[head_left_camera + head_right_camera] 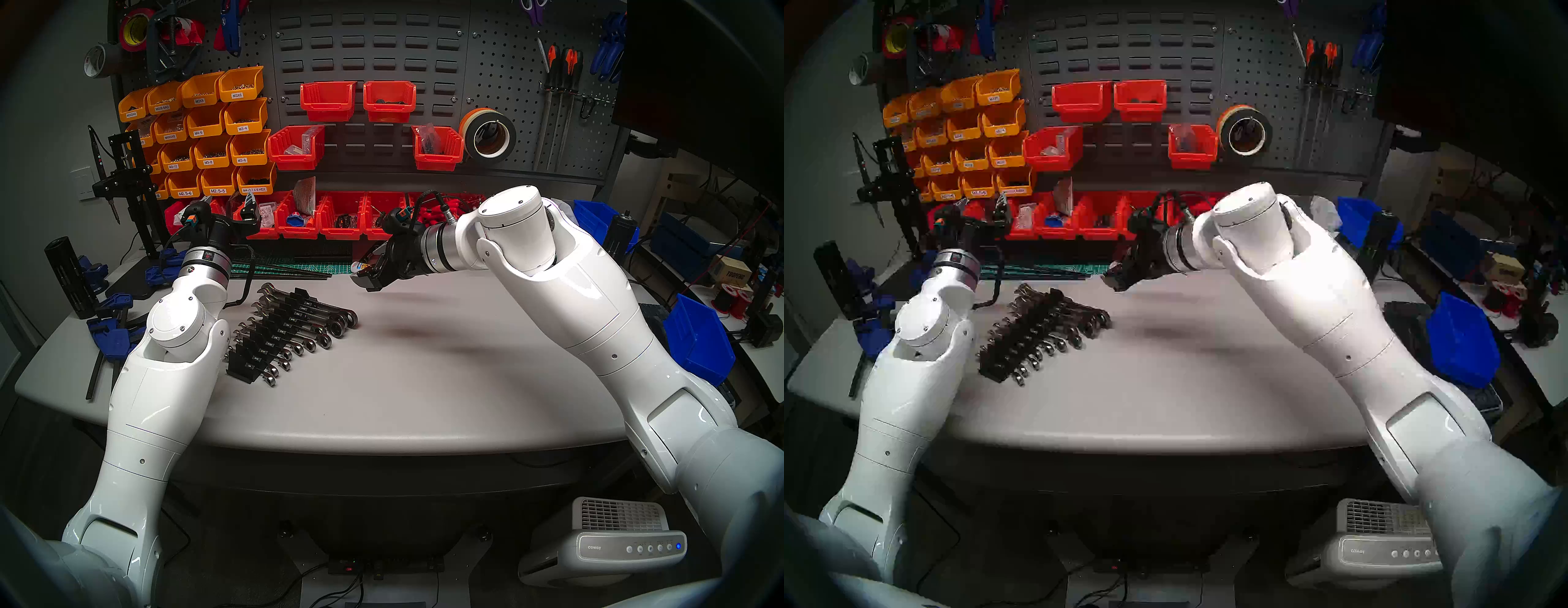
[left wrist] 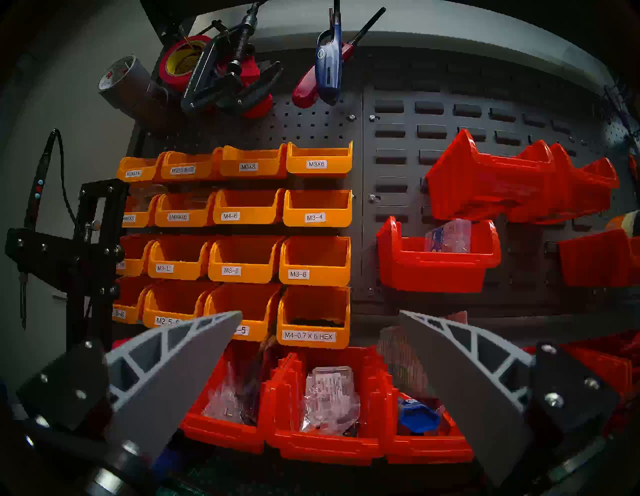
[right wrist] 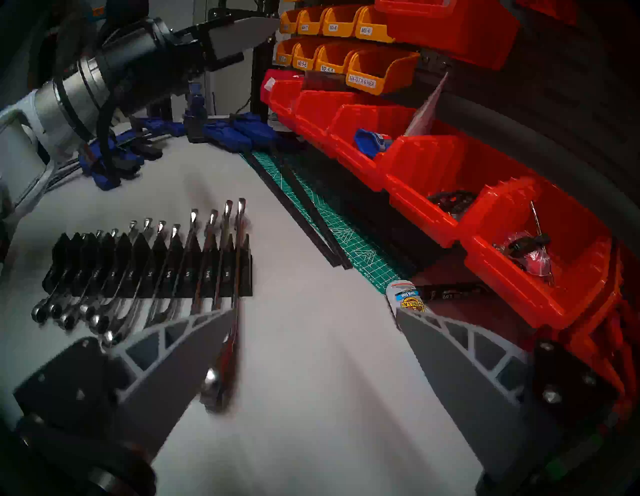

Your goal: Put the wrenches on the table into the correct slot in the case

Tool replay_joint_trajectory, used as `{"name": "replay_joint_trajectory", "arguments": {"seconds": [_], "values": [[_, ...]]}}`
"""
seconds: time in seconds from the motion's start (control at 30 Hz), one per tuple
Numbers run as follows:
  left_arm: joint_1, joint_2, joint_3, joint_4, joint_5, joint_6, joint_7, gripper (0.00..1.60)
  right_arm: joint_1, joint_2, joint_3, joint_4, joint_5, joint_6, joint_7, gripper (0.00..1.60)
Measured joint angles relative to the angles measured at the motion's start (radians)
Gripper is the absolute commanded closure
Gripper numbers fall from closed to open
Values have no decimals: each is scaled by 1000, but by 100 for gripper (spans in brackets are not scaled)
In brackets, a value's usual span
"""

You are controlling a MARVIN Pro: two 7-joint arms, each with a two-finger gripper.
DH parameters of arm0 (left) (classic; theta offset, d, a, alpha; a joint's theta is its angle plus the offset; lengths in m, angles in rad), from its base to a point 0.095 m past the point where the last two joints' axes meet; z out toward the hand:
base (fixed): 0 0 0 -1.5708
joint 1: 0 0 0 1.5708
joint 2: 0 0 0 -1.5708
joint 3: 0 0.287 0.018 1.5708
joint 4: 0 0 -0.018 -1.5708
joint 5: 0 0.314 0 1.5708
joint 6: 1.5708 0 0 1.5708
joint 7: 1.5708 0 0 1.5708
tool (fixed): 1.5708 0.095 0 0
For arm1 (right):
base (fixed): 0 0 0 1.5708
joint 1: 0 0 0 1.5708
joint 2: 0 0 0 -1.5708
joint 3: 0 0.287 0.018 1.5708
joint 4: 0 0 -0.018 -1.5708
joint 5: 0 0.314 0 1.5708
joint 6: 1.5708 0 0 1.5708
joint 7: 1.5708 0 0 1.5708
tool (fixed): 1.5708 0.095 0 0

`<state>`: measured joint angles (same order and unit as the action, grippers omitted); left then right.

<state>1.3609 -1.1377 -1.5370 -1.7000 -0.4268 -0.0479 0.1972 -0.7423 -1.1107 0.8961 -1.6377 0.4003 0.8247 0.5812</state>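
- Both jaws spread, empty: left gripper (image 2: 318, 384) faces the red bins (image 2: 325, 408); right gripper (image 3: 311, 367) hovers above the table (image 1: 424, 382).
- Wrenches (image 1: 312, 320) fill the rack (image 1: 271, 335), ring ends pointing right.

From the two head views we look down on the tabletop (image 1: 424, 382) from above and behind both arms, sharing nearly one scene. Our left wrist view faces the pegboard bins (image 2: 315, 259) closely; our right wrist view skims leftward across the wrench rack (image 3: 156, 273).
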Motion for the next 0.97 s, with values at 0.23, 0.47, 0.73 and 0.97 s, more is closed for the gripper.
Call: {"name": "replay_joint_trajectory", "arguments": {"seconds": [0.23,0.47,0.73,0.97], "values": [[0,0,0,0,0,0,0,0,0,0,0,0,3,0,-3,0],[0,0,0,0,0,0,0,0,0,0,-1,-1,5,-1,-5,0],[0,0,0,0,0,0,0,0,0,0,-1,-1,7,-1,-7,0],[0,0,0,0,0,0,0,0,0,1,-2,-1,9,-1,-8,0]]}}
